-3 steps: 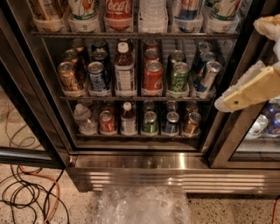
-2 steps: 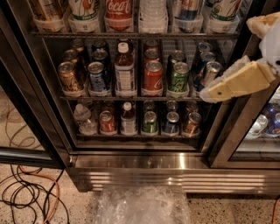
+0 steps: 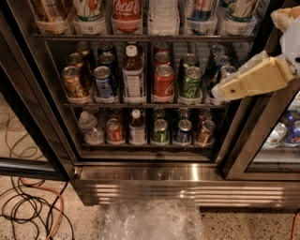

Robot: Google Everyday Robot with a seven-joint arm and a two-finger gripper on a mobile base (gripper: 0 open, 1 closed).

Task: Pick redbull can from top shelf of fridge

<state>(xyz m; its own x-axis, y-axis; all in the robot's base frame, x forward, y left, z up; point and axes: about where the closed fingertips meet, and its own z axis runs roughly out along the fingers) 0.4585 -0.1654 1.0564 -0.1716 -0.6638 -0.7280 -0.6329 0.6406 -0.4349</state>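
The fridge [image 3: 187,174] stands open in front of me, with a dark frame and a shiny steel base strip. The top shelf [image 3: 93,36] runs along the upper edge of the view; only the lower parts of its tall cans and a red cola can [image 3: 127,10] show. A blue and silver can with a red mark, the redbull can [image 3: 201,10], stands right of centre on that shelf, its top cut off by the view's edge. My cream-coloured gripper [image 3: 225,90] reaches in from the right, in front of the right end of the middle shelf, below and right of the redbull can.
The middle rack [image 3: 140,104] holds short cans: red [image 3: 164,80], green [image 3: 192,82] and a bottle [image 3: 133,75]. The lower rack [image 3: 140,144] holds more cans. Cables [image 3: 28,206] lie on the floor at left; crumpled clear plastic [image 3: 150,220] lies before the base. A second cooler [image 3: 281,136] is at right.
My gripper swung left toward the middle shelf's right end, then rose a little and drew slightly back right. The cans and bottles have not moved.
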